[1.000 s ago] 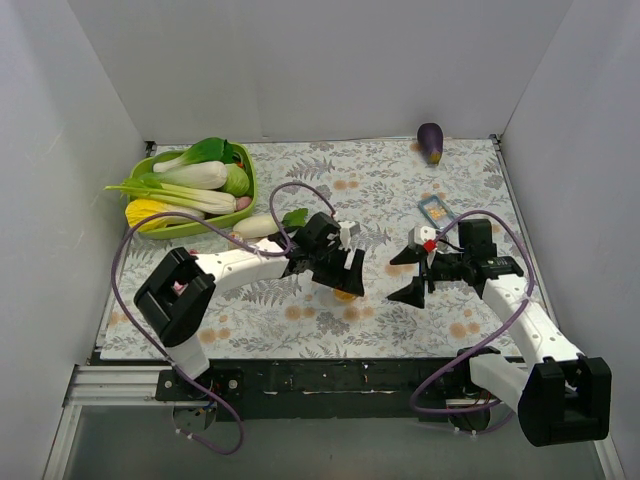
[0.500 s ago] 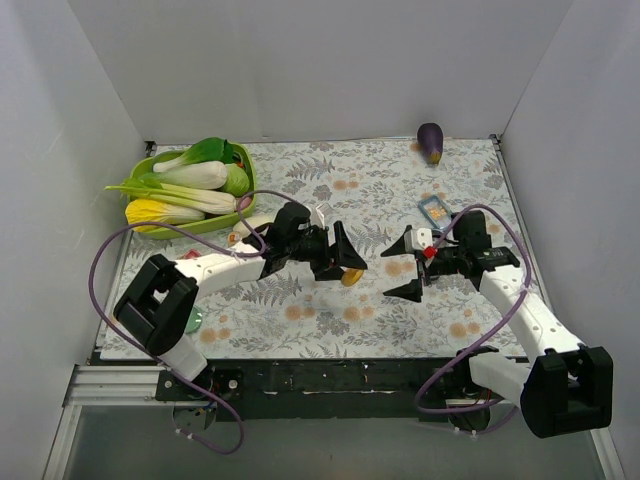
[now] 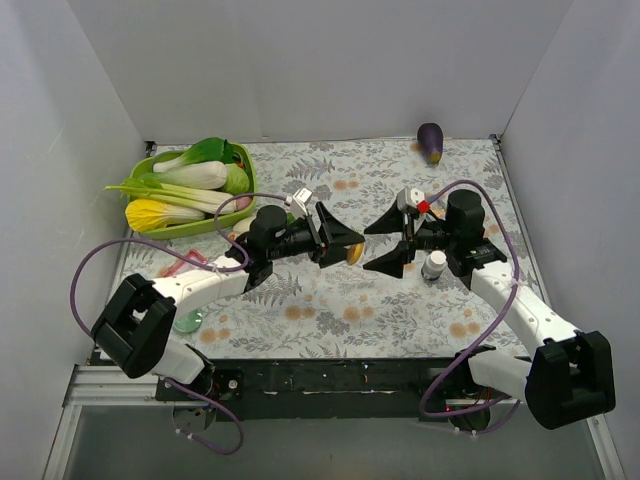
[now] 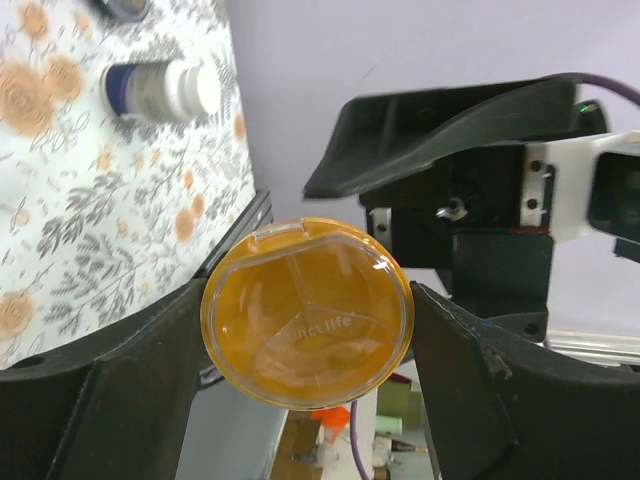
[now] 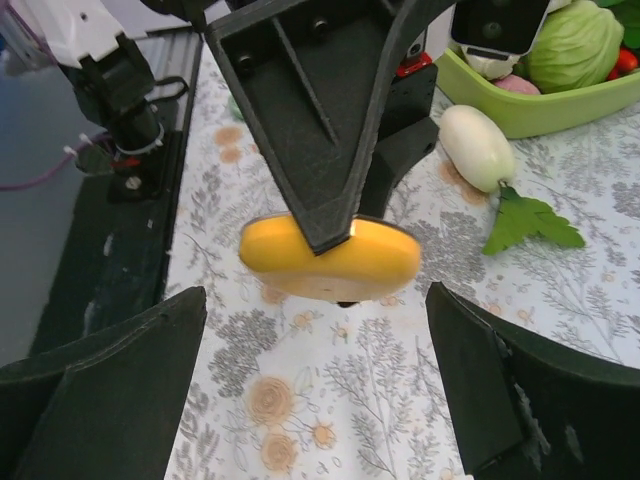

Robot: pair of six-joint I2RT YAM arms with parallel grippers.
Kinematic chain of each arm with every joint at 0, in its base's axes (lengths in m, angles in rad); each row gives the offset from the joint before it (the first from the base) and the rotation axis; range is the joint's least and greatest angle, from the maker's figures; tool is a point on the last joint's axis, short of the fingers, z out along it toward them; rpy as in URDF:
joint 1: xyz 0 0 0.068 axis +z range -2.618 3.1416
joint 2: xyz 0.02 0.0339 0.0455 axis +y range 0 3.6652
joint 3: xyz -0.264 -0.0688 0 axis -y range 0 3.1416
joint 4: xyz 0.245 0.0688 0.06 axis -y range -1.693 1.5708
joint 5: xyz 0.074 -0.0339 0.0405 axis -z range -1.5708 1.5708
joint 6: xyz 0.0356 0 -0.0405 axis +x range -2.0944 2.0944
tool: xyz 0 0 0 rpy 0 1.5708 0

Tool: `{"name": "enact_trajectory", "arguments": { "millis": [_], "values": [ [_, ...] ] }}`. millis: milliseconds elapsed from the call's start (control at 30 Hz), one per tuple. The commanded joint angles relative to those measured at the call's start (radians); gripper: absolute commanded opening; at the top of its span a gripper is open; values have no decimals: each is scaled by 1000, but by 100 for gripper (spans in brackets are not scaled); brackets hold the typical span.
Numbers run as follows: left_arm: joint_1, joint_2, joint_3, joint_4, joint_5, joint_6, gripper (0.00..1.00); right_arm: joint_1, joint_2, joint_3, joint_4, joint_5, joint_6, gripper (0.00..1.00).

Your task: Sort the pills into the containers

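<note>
While our left gripper [image 3: 347,243] clamps the amber container [image 4: 307,312] by its rim, held clear above the table [image 3: 330,310], our right gripper [image 3: 372,249] faces it just beyond, spread wide and empty. A white bottle [image 3: 434,264] stands below the right one. If the right fingers close off-centre, we judge the smooth rim could squirt out and drop.

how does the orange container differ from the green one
The orange container is amber; the pale green one pale green. The orange container is pinched in the left claw above the table, before the open right claw; the pale green one lies on the table beside the left arm, far from both. Both are small and round.
</note>
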Motion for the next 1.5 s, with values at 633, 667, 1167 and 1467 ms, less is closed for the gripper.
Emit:
{"name": "enact_trajectory", "arguments": {
  "millis": [633,667,1167,1467],
  "values": [
    [5,-66,-65,249,-66,-327,39,90,77,32,173,16,180,98],
    [5,-65,-63,249,-53,-330,40,89,75,35,172,4,168,98],
    [2,-71,-60,263,-41,-362,39,115,117,57,301,-17,264,98],
    [2,-71,-59,269,-35,-373,39,116,127,71,310,-27,258,92]
  ]
}}
